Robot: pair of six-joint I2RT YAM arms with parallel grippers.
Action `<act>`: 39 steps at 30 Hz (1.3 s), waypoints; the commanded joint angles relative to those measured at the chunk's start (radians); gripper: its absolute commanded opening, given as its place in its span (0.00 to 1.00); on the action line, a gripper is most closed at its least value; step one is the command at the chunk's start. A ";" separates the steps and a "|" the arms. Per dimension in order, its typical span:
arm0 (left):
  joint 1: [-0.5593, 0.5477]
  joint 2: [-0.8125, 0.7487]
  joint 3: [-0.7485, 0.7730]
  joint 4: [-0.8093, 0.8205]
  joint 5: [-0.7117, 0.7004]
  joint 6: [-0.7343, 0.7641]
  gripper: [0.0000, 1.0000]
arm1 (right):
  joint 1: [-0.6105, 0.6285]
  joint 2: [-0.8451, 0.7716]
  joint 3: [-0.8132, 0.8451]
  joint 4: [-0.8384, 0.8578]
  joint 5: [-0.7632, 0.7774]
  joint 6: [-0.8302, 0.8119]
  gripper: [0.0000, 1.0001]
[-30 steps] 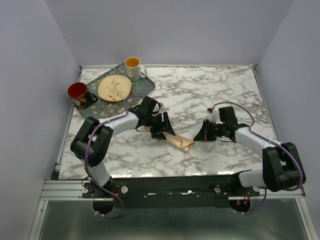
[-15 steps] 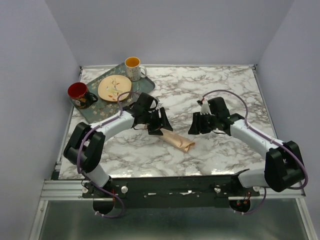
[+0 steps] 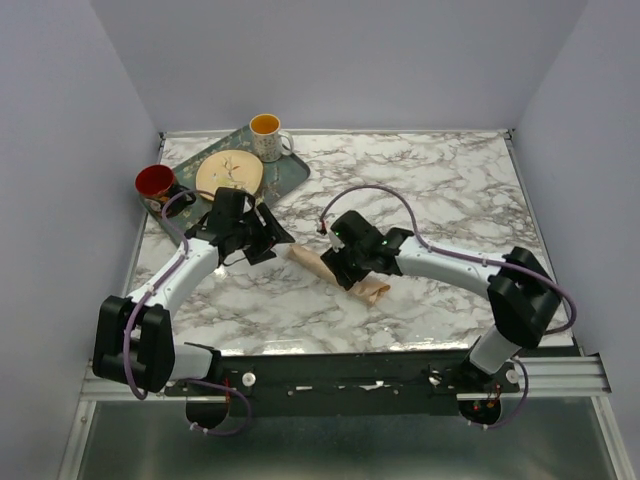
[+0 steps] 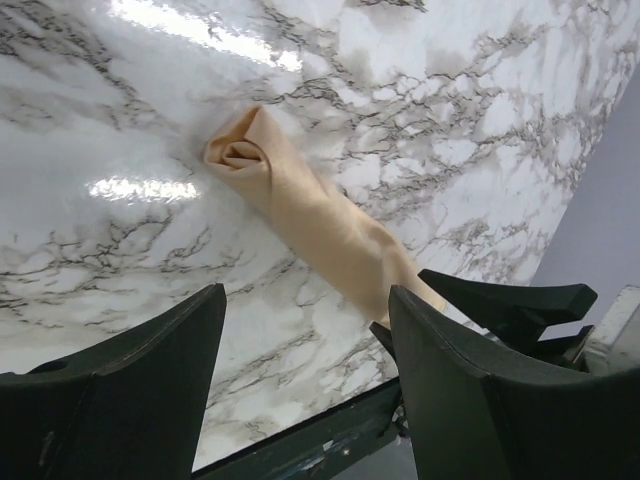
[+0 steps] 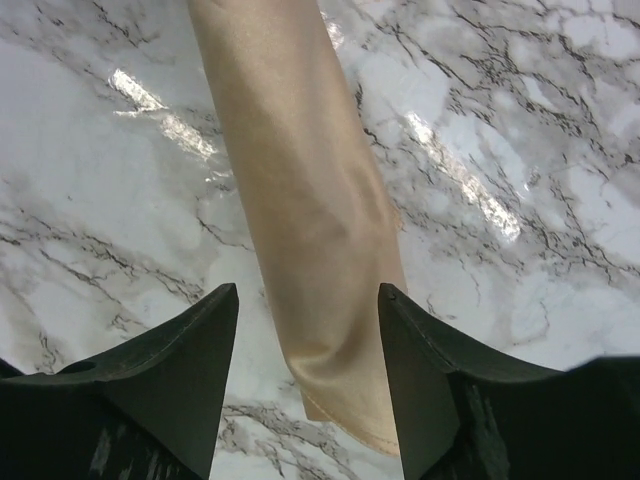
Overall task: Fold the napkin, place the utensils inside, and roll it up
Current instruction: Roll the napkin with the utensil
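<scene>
The peach-tan napkin (image 3: 310, 263) lies rolled into a slim tube on the marble table, slanting from upper left to lower right. No utensils show in any view. My right gripper (image 3: 352, 270) hovers over the roll's middle and lower part. In the right wrist view it (image 5: 305, 385) is open, its jaws astride the napkin (image 5: 300, 200) without touching it. My left gripper (image 3: 262, 244) is open and empty just left of the roll's upper end. In the left wrist view the napkin (image 4: 310, 210) lies ahead of the left gripper (image 4: 305, 295), its coiled end facing the camera.
A dark tray (image 3: 292, 176) sits at the back left with a cream floral plate (image 3: 230, 175) and an orange-lined mug (image 3: 266, 136). A red mug (image 3: 155, 183) stands at its left end. The table's front edge runs just below the roll.
The right arm swung left from beyond the roll's lower end to above the roll, and its jaws opened. The left gripper drew back up and left, off the roll.
</scene>
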 commanded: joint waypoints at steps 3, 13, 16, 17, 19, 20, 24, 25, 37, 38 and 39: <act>0.041 -0.028 -0.045 -0.027 0.013 0.007 0.75 | 0.096 0.142 0.107 -0.046 0.158 -0.049 0.67; 0.051 -0.025 -0.060 -0.019 0.036 0.018 0.76 | 0.114 0.273 0.176 -0.046 0.253 -0.060 0.64; 0.051 -0.020 -0.088 -0.003 0.058 0.009 0.76 | 0.116 0.303 0.183 -0.037 0.263 -0.087 0.62; 0.052 -0.019 -0.092 0.007 0.062 0.004 0.76 | 0.116 0.310 0.180 -0.032 0.269 -0.088 0.62; 0.052 -0.016 -0.103 0.017 0.070 0.000 0.76 | 0.116 0.326 0.180 -0.026 0.287 -0.086 0.61; 0.052 -0.013 -0.103 0.019 0.078 0.001 0.76 | 0.116 0.330 0.180 -0.022 0.292 -0.088 0.61; 0.051 0.001 -0.103 0.028 0.091 0.006 0.76 | 0.114 0.337 0.188 -0.008 0.255 -0.089 0.49; 0.052 0.007 -0.103 0.028 0.096 0.007 0.76 | 0.111 0.336 0.188 -0.005 0.237 -0.091 0.45; 0.051 0.059 -0.121 0.089 0.196 0.012 0.77 | -0.085 0.302 0.167 0.053 -0.366 0.013 0.11; 0.051 0.065 -0.123 0.100 0.205 0.015 0.77 | -0.118 0.304 0.159 0.066 -0.464 0.033 0.11; 0.051 0.070 -0.121 0.105 0.219 0.015 0.77 | -0.136 0.304 0.145 0.080 -0.507 0.049 0.10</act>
